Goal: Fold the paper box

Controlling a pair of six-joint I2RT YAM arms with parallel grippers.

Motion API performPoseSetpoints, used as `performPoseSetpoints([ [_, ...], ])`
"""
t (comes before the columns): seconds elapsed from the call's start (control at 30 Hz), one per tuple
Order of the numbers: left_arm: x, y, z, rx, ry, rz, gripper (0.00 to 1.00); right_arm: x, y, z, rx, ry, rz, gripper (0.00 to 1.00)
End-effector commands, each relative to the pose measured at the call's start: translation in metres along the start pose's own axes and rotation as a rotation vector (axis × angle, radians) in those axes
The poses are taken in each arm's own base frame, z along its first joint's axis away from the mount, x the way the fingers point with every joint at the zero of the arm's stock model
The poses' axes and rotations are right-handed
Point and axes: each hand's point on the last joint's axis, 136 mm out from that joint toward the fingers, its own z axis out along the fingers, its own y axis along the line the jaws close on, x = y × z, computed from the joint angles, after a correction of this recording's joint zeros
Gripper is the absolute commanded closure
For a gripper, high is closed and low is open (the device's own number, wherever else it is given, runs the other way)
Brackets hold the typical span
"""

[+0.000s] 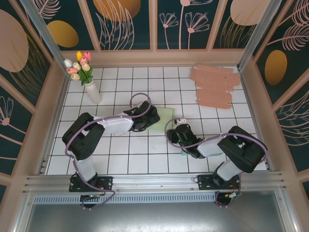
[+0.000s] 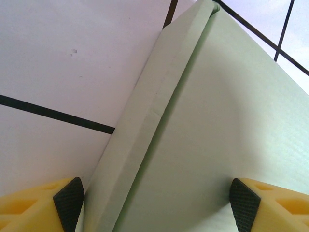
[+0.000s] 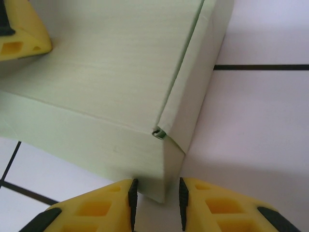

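Note:
The pale green paper box (image 1: 165, 117) lies flat on the white gridded table, between the two arms. In the left wrist view the box (image 2: 212, 121) shows a broad top face and a folded side flap. My left gripper (image 2: 157, 203) stands open over it, one pad off the flap and the other on the top face. My right gripper (image 3: 157, 200) is narrowly open at the box (image 3: 111, 63) corner. Its left pad touches the side wall and the right pad stands just clear. A small gap shows at the corner seam. One left gripper finger (image 3: 19, 29) rests on the box top.
A vase of tulips (image 1: 87, 77) stands at the back left. A pile of flat pink sheets (image 1: 215, 87) lies at the back right. Wooden walls close in the table on three sides.

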Motion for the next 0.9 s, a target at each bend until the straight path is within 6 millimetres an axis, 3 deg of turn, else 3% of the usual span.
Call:
performPoseSetpoints([
  [0.0,0.024,0.044,0.014,-0.136,0.074,0.039,0.19,-0.002,-0.007,0.003,0.016,-0.024,0.018,0.68],
  [0.5,0.04,0.04,0.02,-0.094,0.152,0.042,0.25,-0.024,-0.021,0.029,0.078,0.0,0.052,0.65],
  [0.87,0.034,0.026,0.003,-0.048,0.141,0.07,0.25,-0.041,-0.03,0.032,0.069,0.01,0.096,0.61],
])
